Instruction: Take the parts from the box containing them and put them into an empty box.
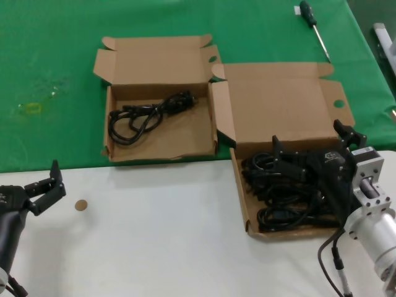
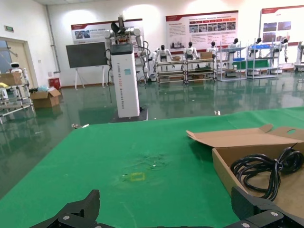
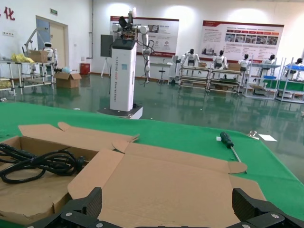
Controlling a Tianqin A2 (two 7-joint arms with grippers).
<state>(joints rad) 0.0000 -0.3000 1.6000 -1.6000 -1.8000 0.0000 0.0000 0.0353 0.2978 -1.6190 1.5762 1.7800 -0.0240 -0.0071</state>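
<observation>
The larger cardboard box (image 1: 242, 192) lies at the right and holds several black coiled cables (image 1: 278, 195). My right gripper (image 1: 309, 137) hovers open and empty over those cables, facing the box's raised lid (image 3: 166, 185); in the right wrist view (image 3: 167, 209) nothing is between the jaws. The smaller cardboard box (image 1: 185, 139) lies to the left on the green cloth with one black cable (image 1: 145, 114) in it; this cable also shows in the left wrist view (image 2: 266, 168) and the right wrist view (image 3: 38, 164). My left gripper (image 1: 46, 189) is open and empty at the near left over the white table.
A black-handled screwdriver (image 1: 312, 21) lies on the green cloth at the far right, also in the right wrist view (image 3: 228, 142). A small brown disc (image 1: 81, 205) lies on the white table. A yellow mark (image 1: 32, 108) is on the cloth at the left.
</observation>
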